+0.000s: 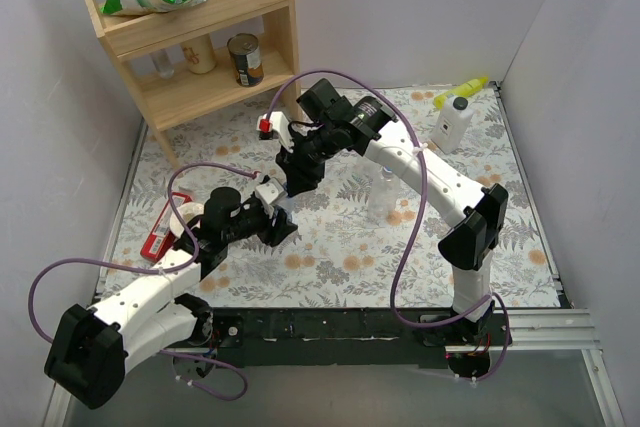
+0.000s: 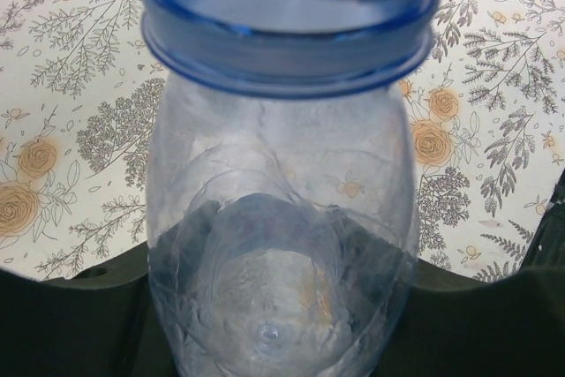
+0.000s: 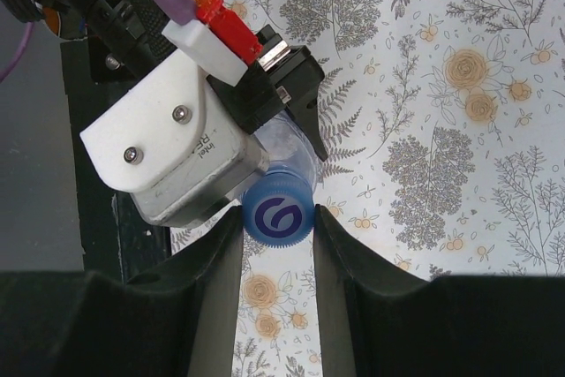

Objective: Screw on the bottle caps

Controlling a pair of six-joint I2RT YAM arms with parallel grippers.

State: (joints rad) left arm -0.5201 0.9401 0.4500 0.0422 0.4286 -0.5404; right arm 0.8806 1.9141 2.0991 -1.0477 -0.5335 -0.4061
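right pincer (image 3: 277, 222) on blue cap (image 3: 277, 210), left pincer (image 1: 284, 222) holding bottle (image 2: 282, 262) (can (image 1: 245, 59) on shelf (image 1: 200, 97))

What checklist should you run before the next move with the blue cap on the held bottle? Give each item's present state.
1. Is the bottle gripped between the left jaws? ok.
2. Is the cap between the right jaws, touched on both sides? ok.
3. Does the cap sit over the bottle's neck? ok.
4. Is the cap level, with its threads engaged? cannot tell.
5. Is the spare bottle clear of the right arm? cannot tell; it stands close beside it.
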